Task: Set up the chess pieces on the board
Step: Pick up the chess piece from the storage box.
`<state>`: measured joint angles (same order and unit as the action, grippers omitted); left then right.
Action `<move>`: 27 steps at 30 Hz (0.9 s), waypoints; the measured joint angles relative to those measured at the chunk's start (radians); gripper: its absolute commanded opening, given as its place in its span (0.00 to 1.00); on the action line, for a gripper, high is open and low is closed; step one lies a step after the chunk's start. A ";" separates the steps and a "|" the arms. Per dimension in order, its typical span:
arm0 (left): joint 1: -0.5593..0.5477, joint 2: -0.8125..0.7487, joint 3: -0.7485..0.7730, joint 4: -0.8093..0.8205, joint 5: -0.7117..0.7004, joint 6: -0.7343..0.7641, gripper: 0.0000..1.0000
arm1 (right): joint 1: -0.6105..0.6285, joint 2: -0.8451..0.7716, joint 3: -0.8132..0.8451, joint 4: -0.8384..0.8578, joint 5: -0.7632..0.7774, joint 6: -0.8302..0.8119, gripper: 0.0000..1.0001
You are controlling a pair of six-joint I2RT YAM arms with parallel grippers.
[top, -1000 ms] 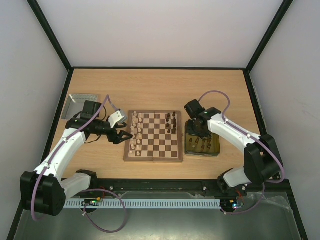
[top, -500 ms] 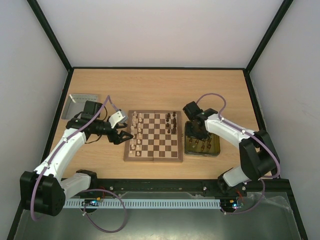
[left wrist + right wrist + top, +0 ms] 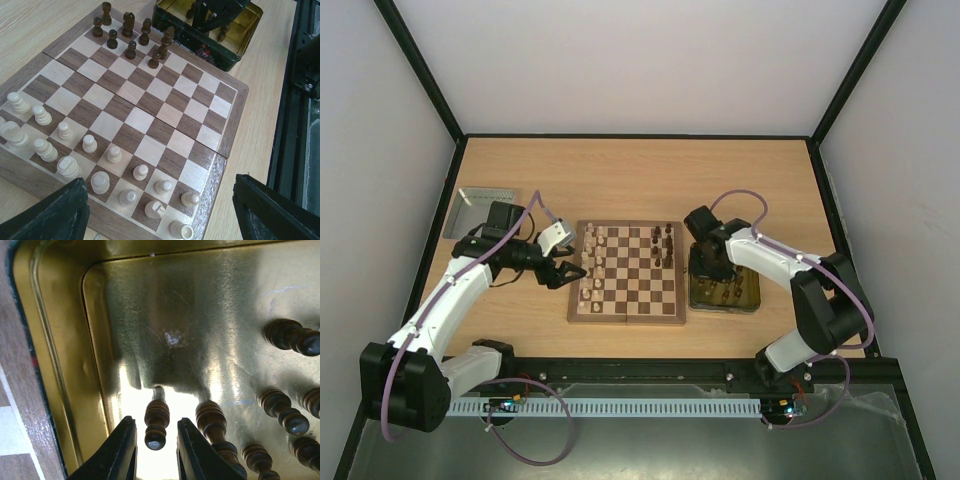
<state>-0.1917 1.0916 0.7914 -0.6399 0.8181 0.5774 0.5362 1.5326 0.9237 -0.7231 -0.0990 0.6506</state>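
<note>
The board [image 3: 625, 272] lies in the middle of the table, between the two arms. The pale pieces [image 3: 90, 145] fill the two columns along its left edge. The dark pieces on the board [image 3: 663, 243] stand only at the far end of the two right-hand columns, so the near squares on that side are bare. The spare dark pieces [image 3: 280, 410] stand in a yellow tray [image 3: 752, 297] just beside the board's right edge, probably so the right arm can reach both tray and board.

The right gripper [image 3: 155, 440] is down inside the tray's left part. Its fingers [image 3: 125, 450] are drawn in narrow on either side of one dark pawn [image 3: 156, 422]. A thin strip of bright tray floor shows on each side of the pawn, so the fingers look close to it but not pressing it. The pawn rests on the tray floor. Another dark piece stands just to the right of the right-hand finger, and the narrow opening keeps clear of it.

The left gripper [image 3: 563, 270] hangs just off the board's left edge, aimed across the pale rows. Its fingers [image 3: 50, 217] are spread wide and hold nothing, which suggests it is waiting. A silver tray [image 3: 480, 208] sits at the far left.
</note>
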 measured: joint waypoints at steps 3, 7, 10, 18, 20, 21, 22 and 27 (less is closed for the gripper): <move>0.000 0.000 0.000 0.000 -0.001 -0.001 0.79 | 0.000 0.001 -0.006 0.002 0.000 -0.007 0.22; 0.000 0.000 0.000 0.001 -0.007 -0.001 0.79 | 0.000 0.008 -0.013 0.004 0.000 -0.020 0.22; 0.000 0.000 0.000 0.002 -0.008 -0.002 0.79 | 0.000 0.020 -0.016 0.004 -0.002 -0.024 0.21; 0.000 0.000 -0.002 0.003 -0.009 -0.002 0.79 | 0.000 0.044 -0.016 0.018 -0.008 -0.038 0.13; 0.000 0.000 -0.002 0.003 -0.010 -0.002 0.79 | 0.000 0.051 -0.016 0.019 -0.010 -0.039 0.10; 0.000 0.000 -0.002 0.003 -0.010 -0.002 0.79 | 0.000 0.054 -0.016 0.020 -0.011 -0.041 0.09; 0.000 0.000 -0.002 0.003 -0.010 -0.002 0.79 | 0.000 0.055 -0.016 0.019 -0.011 -0.041 0.09; 0.000 0.000 -0.002 0.003 -0.011 -0.002 0.79 | 0.000 0.055 -0.009 0.016 -0.006 -0.041 0.07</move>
<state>-0.1917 1.0916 0.7898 -0.6369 0.8066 0.5758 0.5362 1.5879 0.9146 -0.7067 -0.1047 0.6098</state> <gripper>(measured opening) 0.791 0.080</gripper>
